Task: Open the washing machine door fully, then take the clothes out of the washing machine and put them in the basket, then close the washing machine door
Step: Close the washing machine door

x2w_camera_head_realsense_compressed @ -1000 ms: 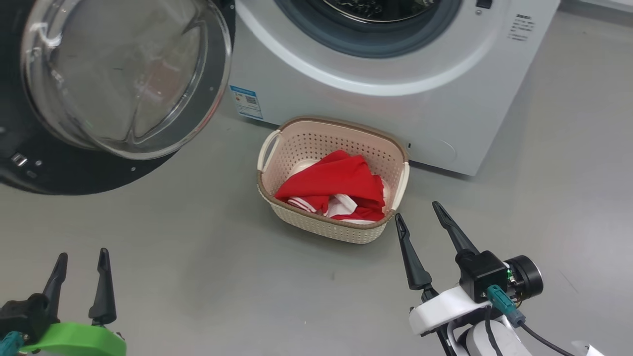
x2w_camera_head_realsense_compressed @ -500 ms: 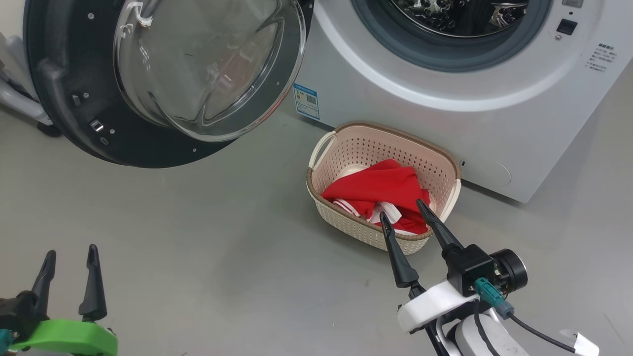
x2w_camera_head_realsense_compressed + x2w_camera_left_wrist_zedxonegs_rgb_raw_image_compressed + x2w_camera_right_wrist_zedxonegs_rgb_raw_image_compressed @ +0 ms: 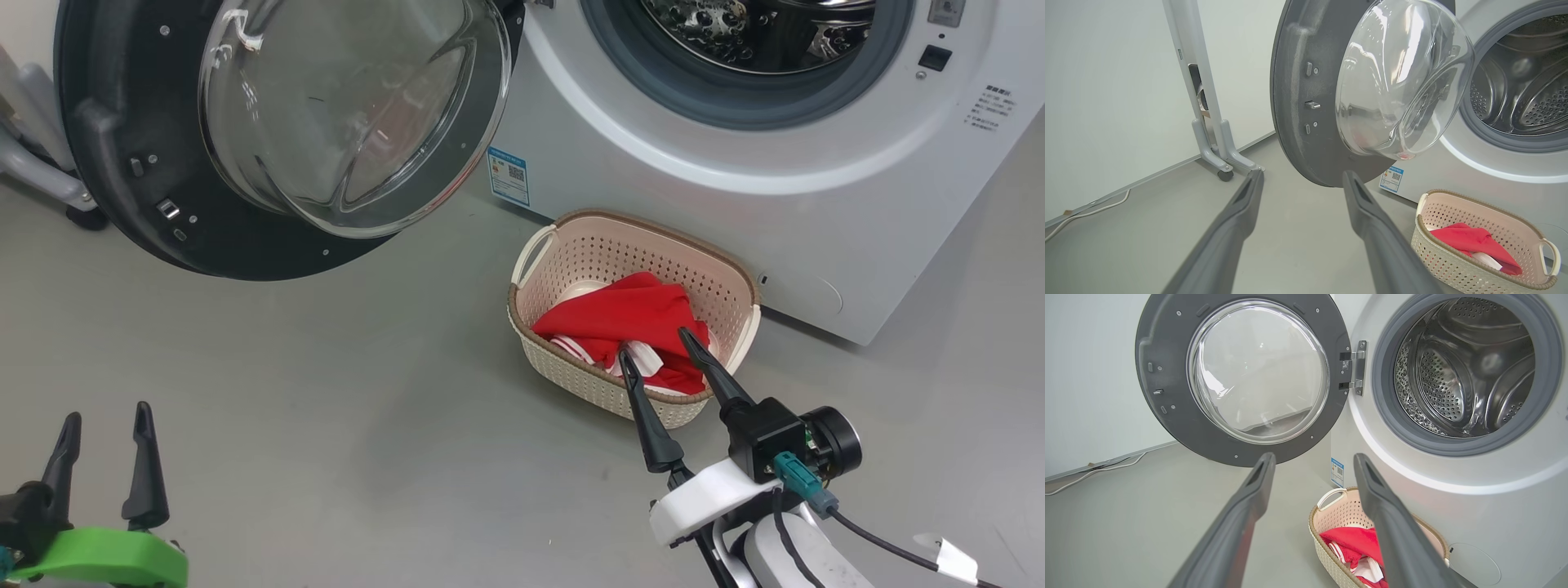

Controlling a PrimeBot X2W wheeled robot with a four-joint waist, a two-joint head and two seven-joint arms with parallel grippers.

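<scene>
The washing machine [image 3: 735, 196] stands at the back with its steel drum [image 3: 1466, 367] showing no clothes. Its door [image 3: 269, 131] hangs swung wide to the left, the glass bowl [image 3: 1257, 371] bulging toward me. The cream basket [image 3: 571, 376] sits on the floor before the machine, holding the red clothes [image 3: 629, 314] with white stripes. My right gripper [image 3: 653, 343] is open and holds nothing, its tips showing over the basket's near rim in the head view. At the lower left my left gripper [image 3: 104, 416] is open with nothing between its fingers, well away from the door.
Grey floor [image 3: 343, 392] spreads between both grippers and the machine. A pale wheeled stand [image 3: 1216, 155] rises by the white wall left of the door. A cable [image 3: 1086, 210] lies along the wall's foot. A blue label [image 3: 508, 175] marks the machine's front.
The head camera has swung left and up, so the whole scene shifted right. My right gripper's tips now show over the basket's near rim instead of beside it.
</scene>
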